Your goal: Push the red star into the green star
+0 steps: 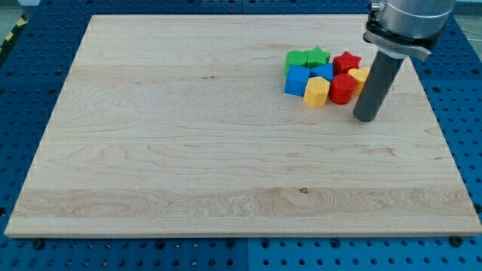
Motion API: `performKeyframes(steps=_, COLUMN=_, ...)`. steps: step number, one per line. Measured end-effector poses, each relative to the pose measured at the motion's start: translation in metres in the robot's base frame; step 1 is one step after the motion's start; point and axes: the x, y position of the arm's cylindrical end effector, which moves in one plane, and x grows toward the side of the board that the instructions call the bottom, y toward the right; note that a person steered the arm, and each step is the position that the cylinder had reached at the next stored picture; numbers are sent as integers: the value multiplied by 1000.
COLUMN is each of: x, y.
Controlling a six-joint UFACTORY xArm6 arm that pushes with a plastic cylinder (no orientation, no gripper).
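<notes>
**No gripper, only my tip, moving at the right of a tight cluster**

There is no gripper on this arm, so nothing is clenched, released or grasped; my tip [367,119], the lower end of the straight dark rod, moves over the pale wooden surface [188,150] just to the view's right of the blocks, beside the red cylinder-like block [341,89].

The small red star-shaped block [347,62] sits at the upper right of the cluster. The small green star-shaped block [318,56] lies just to its left, near but seemingly with a slim gap, with a blue block [324,71] wedged below and between them. A second green block [296,58] stands left of the green star, a blue cube [297,80] below that, and a yellow pentagon-like block [316,91] at the cluster's bottom.

The risk is crowding. My tip stands lower than the red star, so a straight leftward push from here would strike the red cylinder-like block first and shove the yellow and blue pieces along, possibly knocking the green star away. A push meeting the red star off-centre could spin it rather than slide it.

The rod covers only the right edge of a yellow-orange block [358,74], which looks heart-shaped. Whether the two stars already touch is hard to judge. The arm's upper part is cut off at the view's top.
</notes>
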Motion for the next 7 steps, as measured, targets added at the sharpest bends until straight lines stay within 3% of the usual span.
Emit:
performKeyframes(steps=2, x=-18, y=42)
performKeyframes(steps=4, x=-90, y=27)
performKeyframes(steps=7, x=-101, y=9)
